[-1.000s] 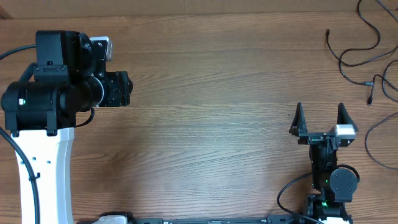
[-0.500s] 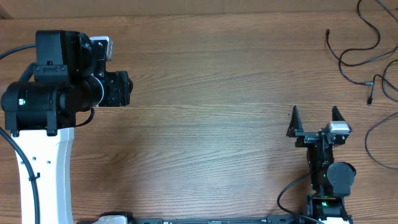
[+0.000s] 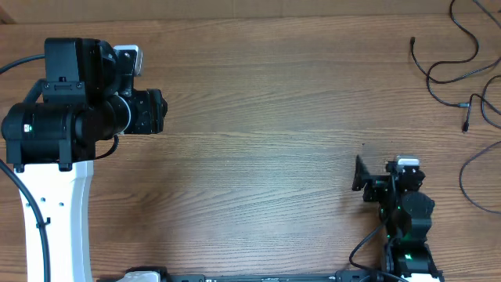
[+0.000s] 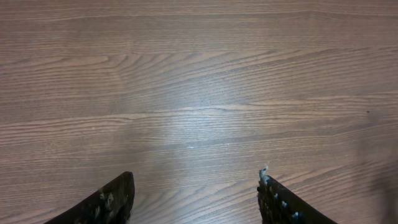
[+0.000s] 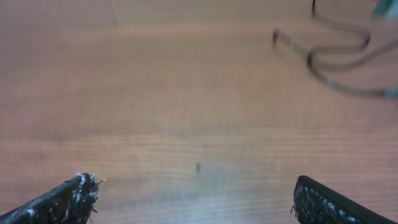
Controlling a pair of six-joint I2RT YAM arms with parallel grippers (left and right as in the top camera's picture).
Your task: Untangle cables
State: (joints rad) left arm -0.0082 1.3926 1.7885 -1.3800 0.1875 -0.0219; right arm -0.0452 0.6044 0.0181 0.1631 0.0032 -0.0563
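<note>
Cables (image 3: 466, 113): thin black cords, limp, with small plug ends; loose curving strands in the upper right corner of the overhead frame, some running off its edge.
Right gripper (image 5: 194, 182): jaws spread wide, empty.
Left gripper (image 4: 196, 180): jaws part open, empty, over bare wood.
Bearing: cords lie up and right of the Right gripper, well apart.
Long axis: strands mostly run top to bottom.
Nearer arm: right, clearly, by my judgement.
Table (image 3: 258, 117): flat, matte brown wood grain.
</note>
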